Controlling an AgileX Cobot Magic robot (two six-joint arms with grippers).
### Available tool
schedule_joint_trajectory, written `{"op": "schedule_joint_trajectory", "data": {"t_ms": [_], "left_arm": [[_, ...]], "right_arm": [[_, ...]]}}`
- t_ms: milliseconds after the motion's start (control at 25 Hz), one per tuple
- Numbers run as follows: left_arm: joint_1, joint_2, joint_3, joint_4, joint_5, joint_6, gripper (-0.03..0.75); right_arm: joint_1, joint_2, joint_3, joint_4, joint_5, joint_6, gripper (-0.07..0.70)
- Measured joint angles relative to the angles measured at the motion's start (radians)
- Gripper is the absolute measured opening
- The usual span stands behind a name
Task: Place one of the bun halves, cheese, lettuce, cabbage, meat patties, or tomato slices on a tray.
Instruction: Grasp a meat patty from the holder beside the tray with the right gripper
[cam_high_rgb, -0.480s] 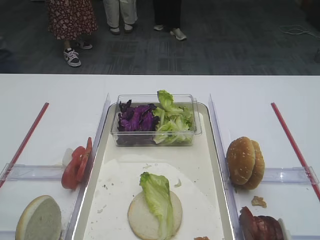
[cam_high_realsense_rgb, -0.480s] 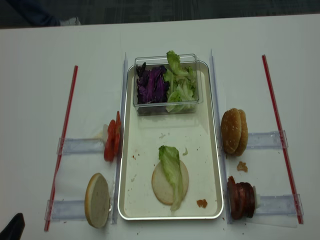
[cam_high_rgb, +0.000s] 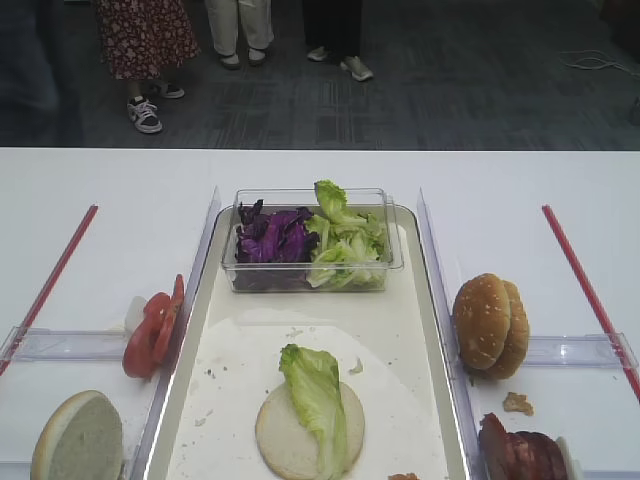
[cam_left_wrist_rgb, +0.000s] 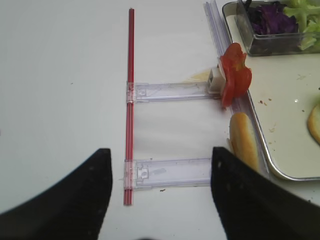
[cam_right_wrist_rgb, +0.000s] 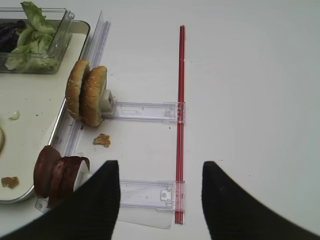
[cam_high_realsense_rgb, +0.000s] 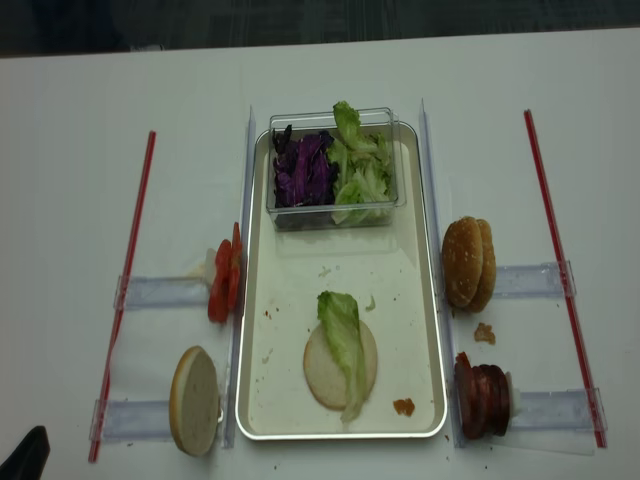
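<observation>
The long tray (cam_high_rgb: 441, 330) runs down the middle of the table. On its near end lies a bun half (cam_high_rgb: 280, 440), cut face up, with a lettuce leaf (cam_high_rgb: 315, 395) draped over it. Tomato slices (cam_high_rgb: 152, 327) and another bun half (cam_high_rgb: 78, 438) stand in holders to the tray's left. Two bun halves (cam_high_rgb: 490, 325) and meat patties (cam_high_rgb: 522, 455) stand on its right. My right gripper (cam_right_wrist_rgb: 160, 172) hovers open over the table right of the patties (cam_right_wrist_rgb: 52, 172). My left gripper (cam_left_wrist_rgb: 161, 155) hangs open left of the upright bun half (cam_left_wrist_rgb: 243, 140). Neither holds anything.
A clear tub (cam_high_rgb: 310, 275) at the tray's far end holds purple cabbage (cam_high_rgb: 272, 237) and lettuce (cam_high_rgb: 345, 245). Clear plastic holders (cam_right_wrist_rgb: 145, 111) and red strips (cam_right_wrist_rgb: 180, 100) lie on both sides. A crumb (cam_right_wrist_rgb: 102, 140) lies near the patties. People stand beyond the far edge.
</observation>
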Motion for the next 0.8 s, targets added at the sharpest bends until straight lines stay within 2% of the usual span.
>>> {"op": "schedule_joint_trajectory", "data": {"t_ms": [400, 800], "left_arm": [[0.000, 0.000, 0.000, 0.000, 0.000, 0.000, 0.412], [0.000, 0.000, 0.000, 0.000, 0.000, 0.000, 0.412]], "right_arm": [[0.000, 0.005, 0.000, 0.000, 0.000, 0.001, 0.395], [0.000, 0.119, 0.000, -0.002, 0.000, 0.001, 0.395]]}}
